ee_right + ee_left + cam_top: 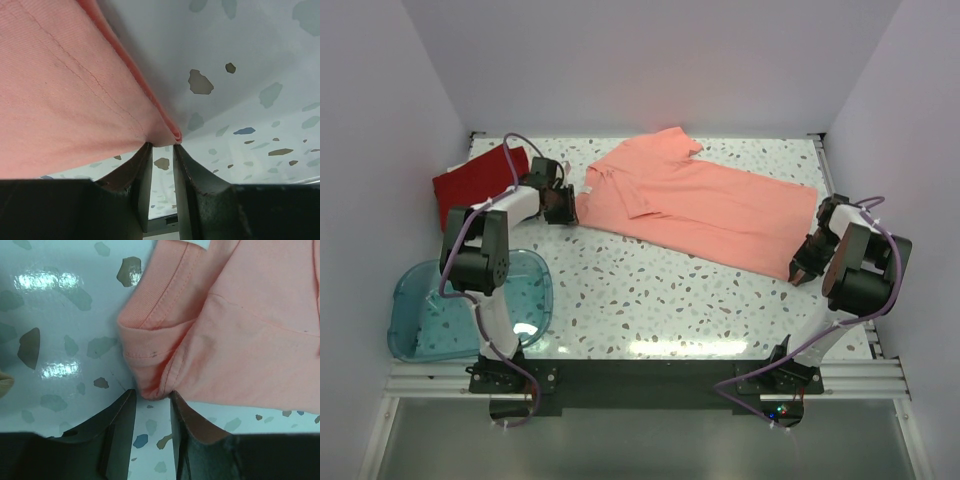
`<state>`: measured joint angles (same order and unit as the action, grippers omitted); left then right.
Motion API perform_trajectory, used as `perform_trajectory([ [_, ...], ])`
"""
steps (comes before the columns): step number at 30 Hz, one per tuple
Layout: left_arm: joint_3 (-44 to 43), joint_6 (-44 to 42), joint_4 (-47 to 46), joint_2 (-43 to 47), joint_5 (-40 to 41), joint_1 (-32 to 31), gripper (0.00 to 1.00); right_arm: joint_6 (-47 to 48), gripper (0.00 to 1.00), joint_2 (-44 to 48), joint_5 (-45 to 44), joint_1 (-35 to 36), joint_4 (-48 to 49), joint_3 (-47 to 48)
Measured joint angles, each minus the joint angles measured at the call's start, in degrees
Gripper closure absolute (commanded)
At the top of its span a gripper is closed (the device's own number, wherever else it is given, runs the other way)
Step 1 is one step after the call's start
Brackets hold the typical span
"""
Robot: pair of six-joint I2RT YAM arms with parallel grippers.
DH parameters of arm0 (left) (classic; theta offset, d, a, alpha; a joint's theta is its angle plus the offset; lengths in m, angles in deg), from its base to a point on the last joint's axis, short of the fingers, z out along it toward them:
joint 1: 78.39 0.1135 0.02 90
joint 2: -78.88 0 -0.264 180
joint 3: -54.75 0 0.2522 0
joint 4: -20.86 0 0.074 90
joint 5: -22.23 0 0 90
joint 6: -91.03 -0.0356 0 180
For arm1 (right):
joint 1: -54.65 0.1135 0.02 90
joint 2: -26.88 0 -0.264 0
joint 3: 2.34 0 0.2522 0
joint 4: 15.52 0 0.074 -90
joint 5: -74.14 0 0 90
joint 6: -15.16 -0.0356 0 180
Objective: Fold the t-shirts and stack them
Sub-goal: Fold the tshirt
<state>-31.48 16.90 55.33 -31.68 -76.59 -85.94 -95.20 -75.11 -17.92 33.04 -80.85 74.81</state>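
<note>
Item: salmon-pink t-shirt (700,205), spread flat on speckled table (650,290), about to be held at two ends.

Detail: shirt lies from far centre across to near right, collar end at left, one sleeve towards the far wall. Left gripper (560,207) sits at the shirt's left edge, jaws partly open and closing on a folded seam corner at the tips (151,395). Right gripper (798,272) sits at the near right corner, jaws slightly open and closing on the hem corner (161,145). Deep red t-shirt (470,180) is folded flat at far left, just beside the left arm. Translucent blue tub (420,300) stands at near left, well apart from the pink shirt.
</note>
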Motion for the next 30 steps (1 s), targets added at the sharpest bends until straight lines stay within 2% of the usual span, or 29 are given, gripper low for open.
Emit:
perform_trajectory([
  [8,-0.3,0.2,-0.8,-1.2,0.0,0.0,0.79,-0.2,0.82,-0.9,0.0,0.0,0.2,0.0],
  [16,-0.4,-0.1,-0.9,-1.4,0.3,0.0,1.00,-0.6,0.97,-1.5,-0.1,0.0,-0.1,0.5],
  [19,-0.6,-0.5,-0.7,-1.4,0.3,0.0,1.00,-0.7,1.00,-1.8,-0.2,0.0,-0.5,0.9],
  [30,-4.6,-6.2,2.6,-1.4,1.2,0.0,1.00,-1.0,1.00,-3.2,-1.8,0.1,-1.8,2.3],
])
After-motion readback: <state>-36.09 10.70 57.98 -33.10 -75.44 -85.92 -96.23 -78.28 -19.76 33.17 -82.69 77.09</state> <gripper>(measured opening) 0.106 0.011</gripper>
